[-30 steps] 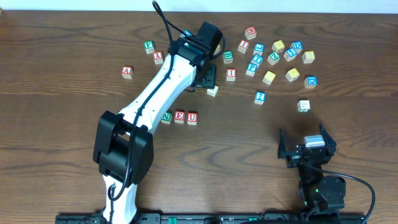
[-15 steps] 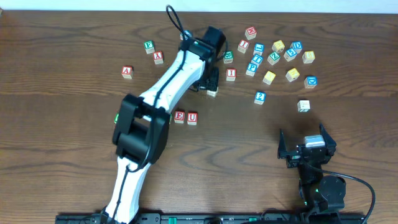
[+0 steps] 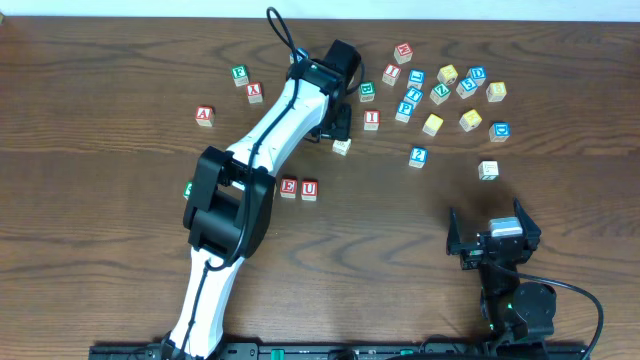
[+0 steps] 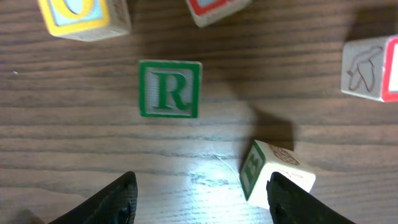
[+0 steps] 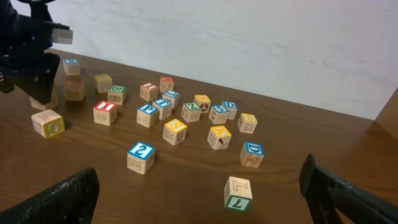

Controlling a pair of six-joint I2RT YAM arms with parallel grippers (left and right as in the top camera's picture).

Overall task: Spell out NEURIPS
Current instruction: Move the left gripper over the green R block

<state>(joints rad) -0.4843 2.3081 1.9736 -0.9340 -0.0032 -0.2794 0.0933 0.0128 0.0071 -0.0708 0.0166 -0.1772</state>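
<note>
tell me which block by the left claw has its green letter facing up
The green R block, lying flat ahead of the left claw. The closer block carries its green letter on a side face.

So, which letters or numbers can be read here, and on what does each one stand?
"R", green: R cube, left wrist view.
"E", red: E cube, in the row.
"U", red: U cube, right of it.
"A", red: A cube, far left.
"I", red: I cube.
"2", blue: 2 cube.
Some of the other cubes can be read too.
</note>
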